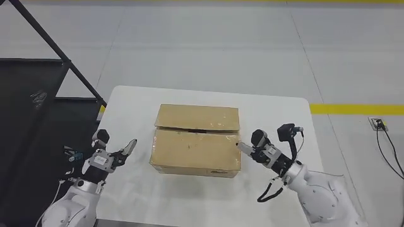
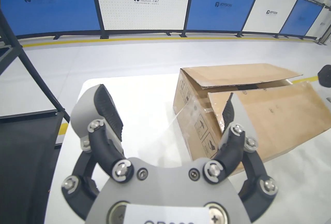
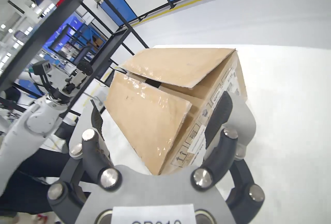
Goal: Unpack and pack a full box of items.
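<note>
Your left pincer (image 2: 165, 95) is hanging wide open and gripping nothing. It is sitting at the lower left of the top view, near the left end of the cardboard box (image 1: 197, 140) but apart from it. Your right pincer (image 3: 160, 103) is likewise gaping wide with nothing in it, at the lower right of the top view. The box's near right corner is lying between its fingers (image 3: 219, 116), and I cannot tell whether either one is touching the cardboard.

The box is resting in the middle of the white surface (image 1: 278, 110), its long side running across the frame. Both top flaps are lying folded over the opening. The near flap (image 1: 196, 148) is sitting flat, while the far flap (image 1: 199, 116) is lifting a little, leaving a dark slit (image 1: 203, 130) along the seam. A strip of clear tape (image 2: 181, 111) is sticking out loose from the box's left end.

I am judging the job as barely begun. The seam is looking parted, but the flaps are not yet folded back, so every item is waiting to be lifted out and then packed in again.

The flaps are hiding the contents, and the slit is showing only darkness, so you are working blind on how full the box is. Whether tape is holding the flaps together anywhere along the seam is hard to make out.
</note>
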